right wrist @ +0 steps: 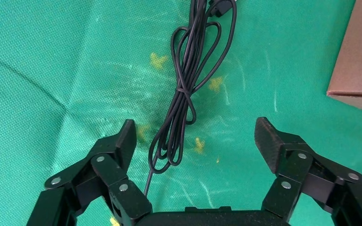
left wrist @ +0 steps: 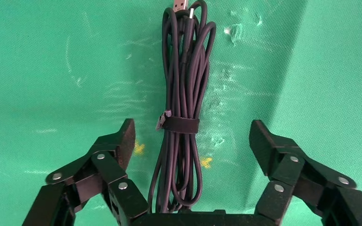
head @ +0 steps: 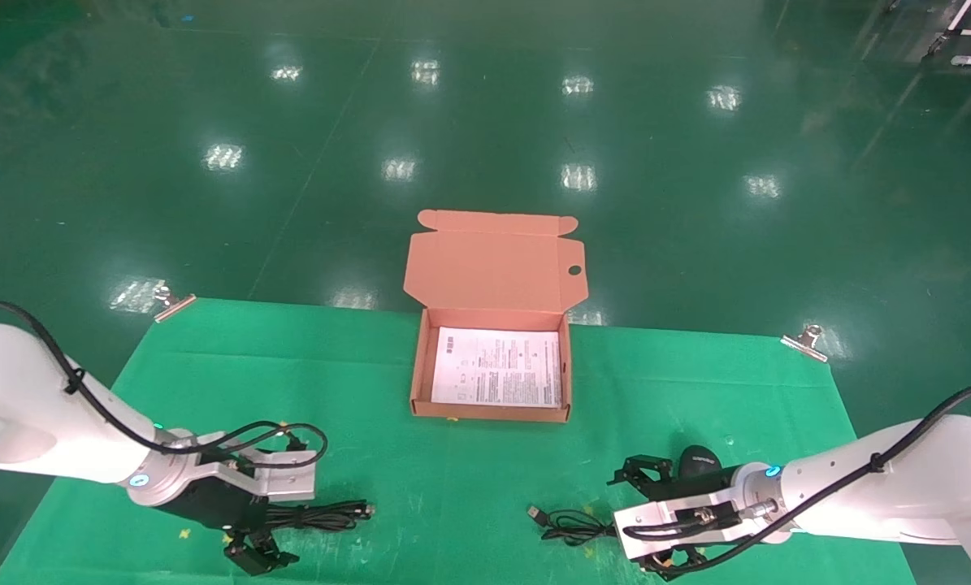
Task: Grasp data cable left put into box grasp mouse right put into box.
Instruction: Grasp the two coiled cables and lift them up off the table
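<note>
Green cloth (head: 469, 487) surrounds data cable (left wrist: 181, 108), unobstructed.

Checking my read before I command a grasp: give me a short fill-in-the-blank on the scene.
1. The left gripper hangs open over the data ____.
2. The lid of the box stands ____.
3. The mouse lies by the ____ gripper.
4. Inside the box lies a white printed ____.

Missing words: cable; open; right; sheet

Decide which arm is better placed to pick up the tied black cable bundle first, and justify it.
Left. The left gripper hangs with open jaws astride the tied black cable bundle on the green cloth. The right gripper is over the mouse's thin cord instead.
</note>
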{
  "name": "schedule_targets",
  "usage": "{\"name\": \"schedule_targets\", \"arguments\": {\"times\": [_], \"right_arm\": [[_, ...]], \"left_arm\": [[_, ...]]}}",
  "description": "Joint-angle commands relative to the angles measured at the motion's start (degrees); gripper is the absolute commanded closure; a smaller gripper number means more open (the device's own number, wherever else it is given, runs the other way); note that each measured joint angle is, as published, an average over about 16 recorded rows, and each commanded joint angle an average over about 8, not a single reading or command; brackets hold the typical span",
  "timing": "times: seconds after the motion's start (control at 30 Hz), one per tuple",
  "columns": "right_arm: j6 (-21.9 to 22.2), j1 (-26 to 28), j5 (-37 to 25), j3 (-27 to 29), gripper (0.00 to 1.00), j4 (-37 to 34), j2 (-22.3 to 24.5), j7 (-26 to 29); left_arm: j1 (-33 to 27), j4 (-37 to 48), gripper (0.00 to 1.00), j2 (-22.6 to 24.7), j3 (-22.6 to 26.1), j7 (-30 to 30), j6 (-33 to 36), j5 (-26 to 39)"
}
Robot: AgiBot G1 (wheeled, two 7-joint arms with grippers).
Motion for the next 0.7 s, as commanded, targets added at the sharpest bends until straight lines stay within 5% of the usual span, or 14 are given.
{"name": "schedule_targets", "arguments": {"times": [0.03, 0.7], "right_arm": [[-0.05, 0.00, 0.01, 0.01, 1.00, 0.12, 0.04, 0.04], [-0.23, -0.02, 0.05, 0.01, 1.00, 0.62, 0.22, 0.21]], "left_arm": [[0.01, -0.19, 1.00, -0.04, 0.01, -0.09, 0.02, 0.01], [0.09, -0.95, 1.00, -0.19, 0.09, -0.37, 0.14, 0.13]]}}
